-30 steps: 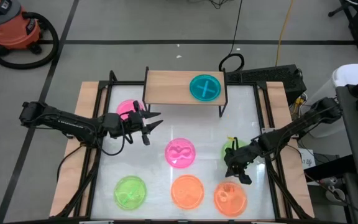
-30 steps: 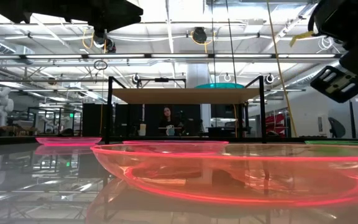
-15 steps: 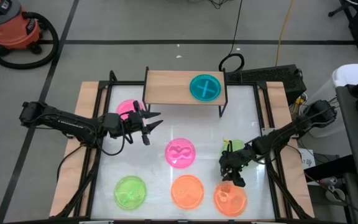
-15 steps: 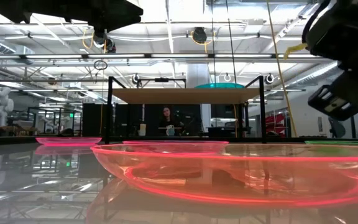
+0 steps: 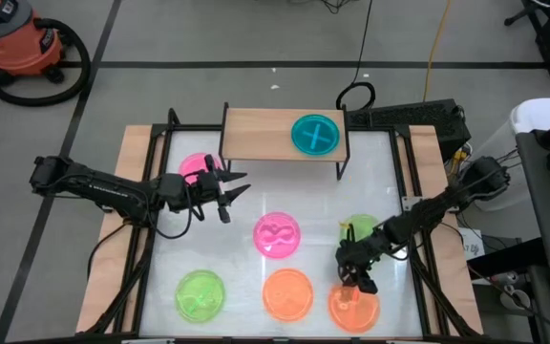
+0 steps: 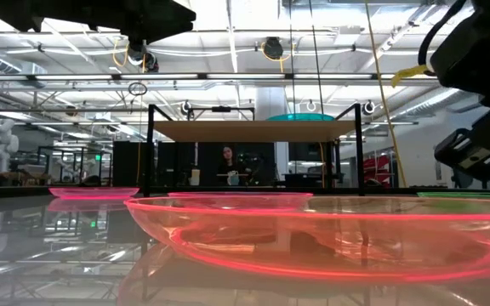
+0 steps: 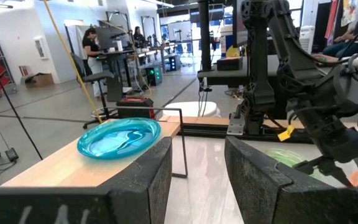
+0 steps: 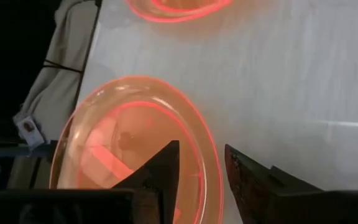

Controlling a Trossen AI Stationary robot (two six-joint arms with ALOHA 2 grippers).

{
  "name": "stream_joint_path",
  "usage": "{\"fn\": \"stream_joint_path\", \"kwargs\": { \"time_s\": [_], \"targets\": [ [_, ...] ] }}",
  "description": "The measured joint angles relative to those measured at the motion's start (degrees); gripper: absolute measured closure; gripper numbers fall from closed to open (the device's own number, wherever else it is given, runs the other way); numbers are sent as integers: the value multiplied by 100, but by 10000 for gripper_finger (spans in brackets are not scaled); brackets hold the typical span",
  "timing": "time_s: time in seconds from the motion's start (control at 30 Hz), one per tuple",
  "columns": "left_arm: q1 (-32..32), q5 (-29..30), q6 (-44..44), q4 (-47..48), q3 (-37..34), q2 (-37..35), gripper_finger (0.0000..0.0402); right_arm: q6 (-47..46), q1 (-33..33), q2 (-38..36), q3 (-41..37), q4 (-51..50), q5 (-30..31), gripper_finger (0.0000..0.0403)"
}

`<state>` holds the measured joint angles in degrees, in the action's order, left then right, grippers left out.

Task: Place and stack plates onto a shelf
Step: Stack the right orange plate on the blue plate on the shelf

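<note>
The shelf [image 5: 265,134] stands at the table's far edge on its black legs, with a teal plate [image 5: 314,134] on its right half. On the table lie a pink plate [image 5: 192,166], a second pink plate [image 5: 277,235], two green plates [image 5: 200,294] [image 5: 361,227] and two orange plates [image 5: 287,293] [image 5: 354,308]. My right gripper [image 8: 201,168] is open above the near-right orange plate [image 8: 123,143]; its fingers stand on either side of the plate's rim [image 8: 211,155]. My left gripper [image 5: 237,184] waits open beside the far-left pink plate.
Long wooden boards [image 5: 113,239] run along the table's left and right edges. The shelf's left half [image 7: 73,165] is bare wood. A red vacuum [image 5: 22,43] stands on the floor beyond the far left corner. People [image 6: 228,161] sit in the room behind the shelf.
My right gripper has moved toward the table's near edge and down, away from the right green plate, which now shows more fully, and now stands over the near-right orange plate. The plates have stayed where they were.
</note>
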<state>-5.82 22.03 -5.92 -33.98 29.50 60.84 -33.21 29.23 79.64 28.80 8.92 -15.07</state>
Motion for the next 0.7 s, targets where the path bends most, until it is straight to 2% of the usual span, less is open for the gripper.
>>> {"fn": "stream_joint_path", "kwargs": {
  "time_s": [0.53,0.7],
  "targets": [
    [0,-1,3,0,0,0,248,4,53,386,9,34,133,293],
    [0,-1,3,0,0,0,248,94,51,329,7,-42,-35,325]
  ]
}}
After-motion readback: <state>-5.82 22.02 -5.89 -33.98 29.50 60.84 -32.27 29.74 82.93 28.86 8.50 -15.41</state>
